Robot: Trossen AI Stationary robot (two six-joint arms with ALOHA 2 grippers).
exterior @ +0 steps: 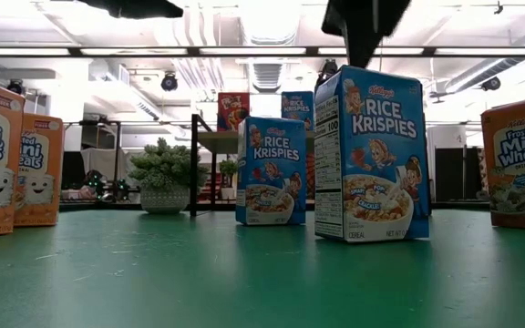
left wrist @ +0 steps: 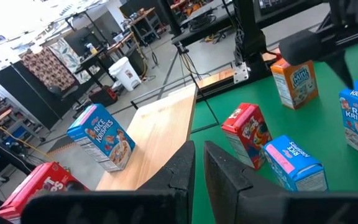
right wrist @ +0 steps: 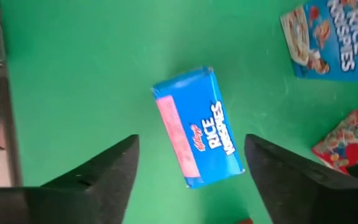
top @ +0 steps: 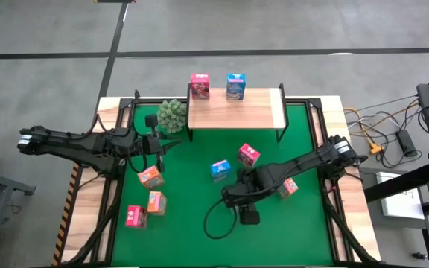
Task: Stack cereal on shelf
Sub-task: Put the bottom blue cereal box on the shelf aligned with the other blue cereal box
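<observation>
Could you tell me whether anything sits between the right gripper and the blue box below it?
Nothing visible does. The right gripper hangs open over the blue box, one finger on each side, with bare green mat around it. The other blue box and the red box are off to one side.

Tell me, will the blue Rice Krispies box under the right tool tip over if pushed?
Probably: the blue Rice Krispies box stands upright, taller than wide, so a shove near its top may tip it. It looks like thin cardboard, so likely light and a bit squashy. Its flat sides should suit the open right tool.
</observation>
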